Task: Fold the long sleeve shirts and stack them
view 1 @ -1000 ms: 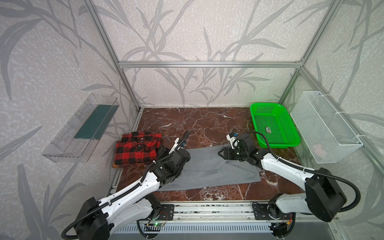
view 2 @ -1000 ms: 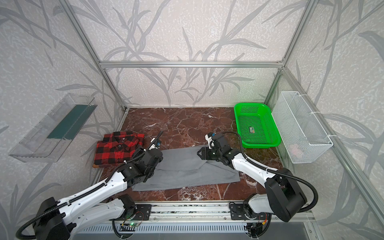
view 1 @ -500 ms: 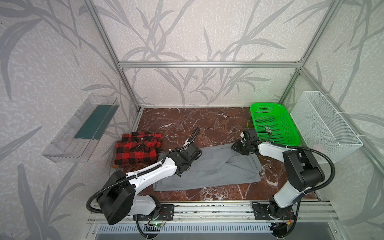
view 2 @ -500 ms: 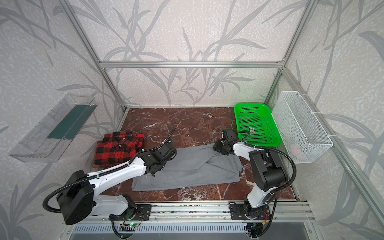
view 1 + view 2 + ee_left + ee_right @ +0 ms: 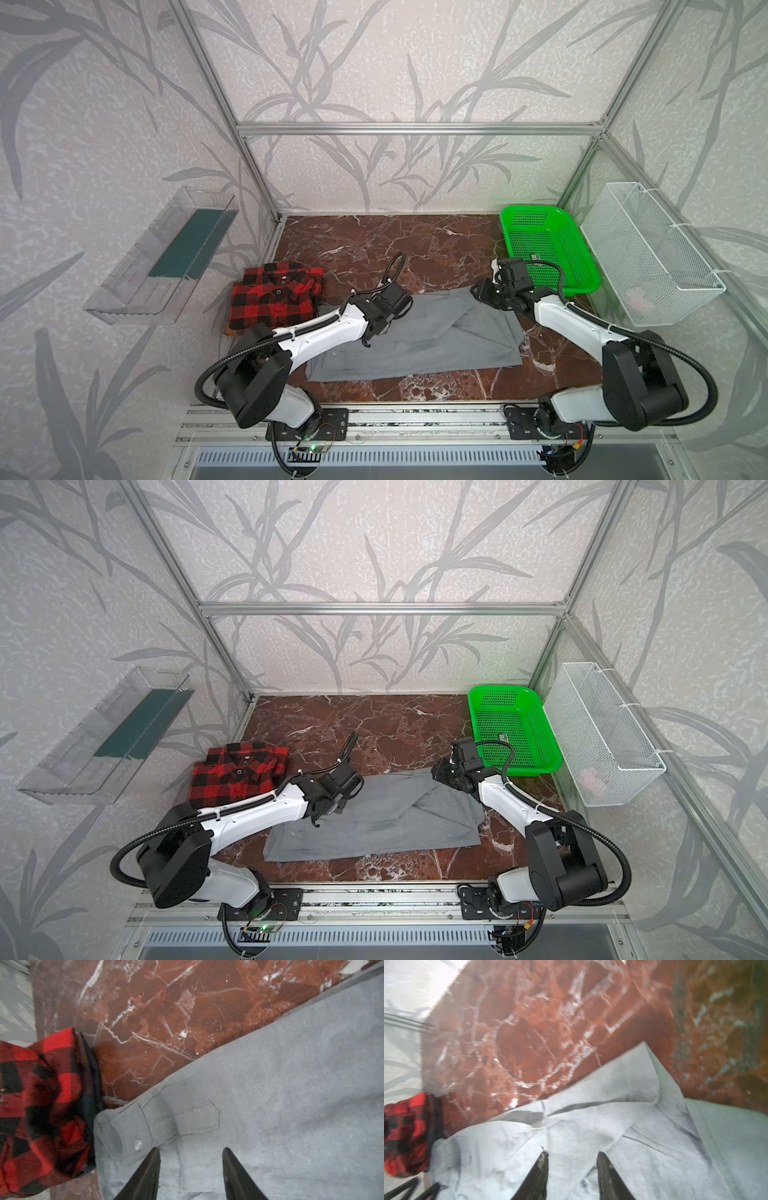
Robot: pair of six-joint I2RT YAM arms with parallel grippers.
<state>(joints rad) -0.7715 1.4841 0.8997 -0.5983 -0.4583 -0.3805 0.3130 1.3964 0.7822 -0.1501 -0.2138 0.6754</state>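
surface: marble table (image 5: 374, 249) | on it: plaid shirt (image 5: 274, 301), grey shirt (image 5: 436, 336), green basket (image 5: 540, 241)

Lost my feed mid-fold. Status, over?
Left gripper, right gripper open over grey shirt, holding nothing. Plaid shirt folded, far left. Nothing in the way.

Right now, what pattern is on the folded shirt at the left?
The folded shirt has red-and-black checks, clearest in a top view.

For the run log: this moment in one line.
plaid shirt: folded | grey shirt: partly folded | left tool: open | right tool: open
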